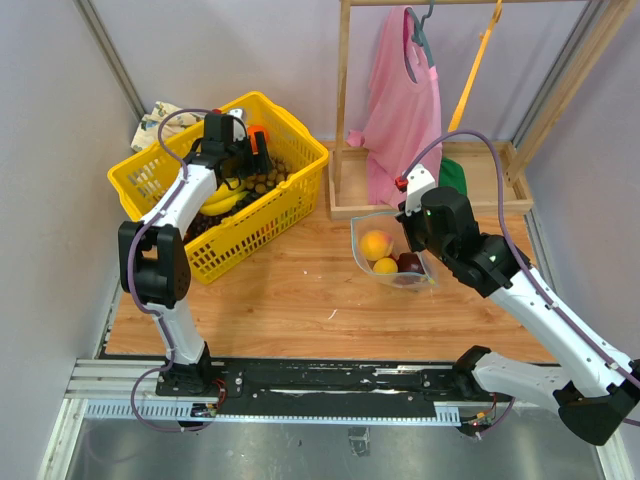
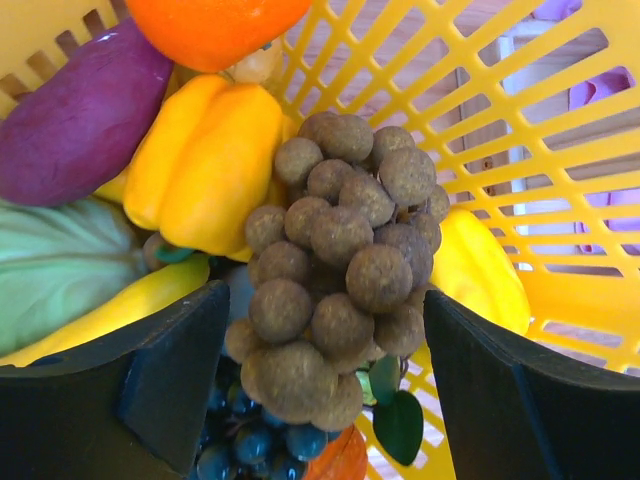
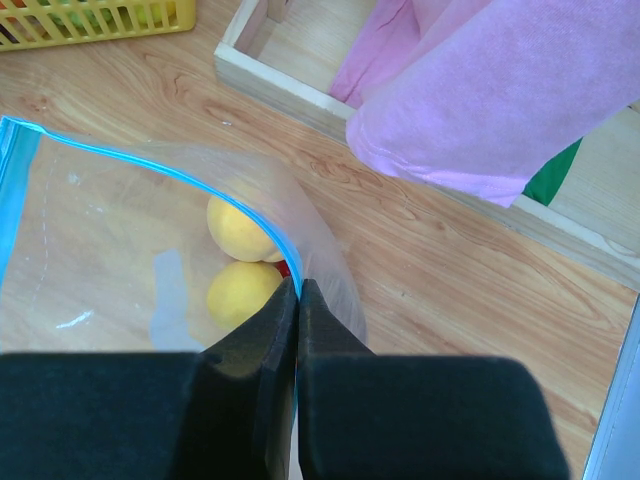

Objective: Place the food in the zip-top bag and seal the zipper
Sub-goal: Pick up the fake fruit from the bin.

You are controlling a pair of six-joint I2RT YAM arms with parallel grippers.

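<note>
Clear plastic, your zip-top bag (image 3: 100, 250) stands on the wooden surface (image 1: 300, 310) right of centre. It holds two yellow-orange fruits (image 1: 376, 244) and a dark red one (image 1: 410, 263). Its blue-green zipper (image 3: 150, 168) curves across your right wrist view, and your right gripper (image 3: 297, 285) has its fingers clamped together on that edge. Over the yellow basket (image 1: 260, 215), your left gripper (image 2: 325, 335) hangs with fingers well apart either side of a brownish grape cluster (image 2: 340, 250); you cannot tell whether they touch it. A yellow pepper (image 2: 205, 165), a purple vegetable (image 2: 80, 120) and an orange fruit (image 2: 215, 25) lie just beyond.
</note>
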